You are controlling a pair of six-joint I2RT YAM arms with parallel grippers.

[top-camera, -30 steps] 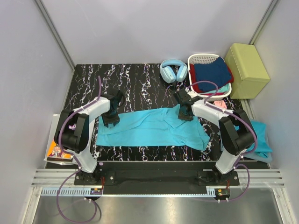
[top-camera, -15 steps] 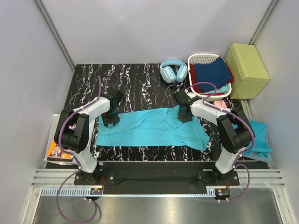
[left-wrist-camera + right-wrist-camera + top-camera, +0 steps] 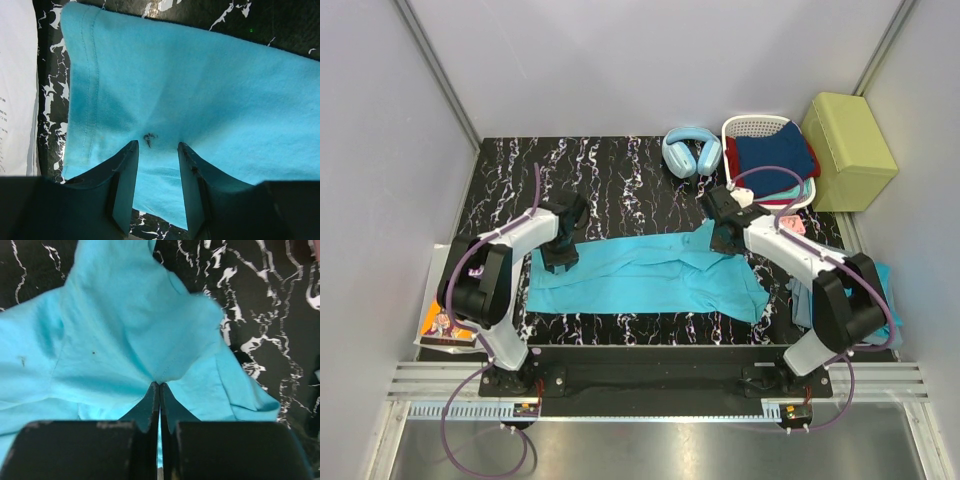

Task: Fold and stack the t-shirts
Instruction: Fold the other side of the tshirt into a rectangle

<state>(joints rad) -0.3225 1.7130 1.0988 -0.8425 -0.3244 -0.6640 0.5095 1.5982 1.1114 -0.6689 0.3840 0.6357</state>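
Early days: one t-shirt (image 3: 640, 275) lies as a long band on the table (image 3: 610, 170), right gripper (image 3: 159, 385) pinching its cloth, left gripper (image 3: 157, 146) spread over it; no stack yet.

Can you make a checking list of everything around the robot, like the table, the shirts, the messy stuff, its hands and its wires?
Surface: black marbled table, nothing spilled that I can see.
Job's things: one t-shirt folded lengthwise into a long band; second shirt bunched off the table's right edge, partly hidden by the arm.
Clutter: headphones at the far edge; basket of dark clothes beside them; paper off the left edge.
Grippers: left gripper open, fingers down on the t-shirt near its hem; right gripper shut on the t-shirt's far edge.
Cables: purple cables loop along both arms, none on the cloth.
Surroundings: grey walls; green box on the right.
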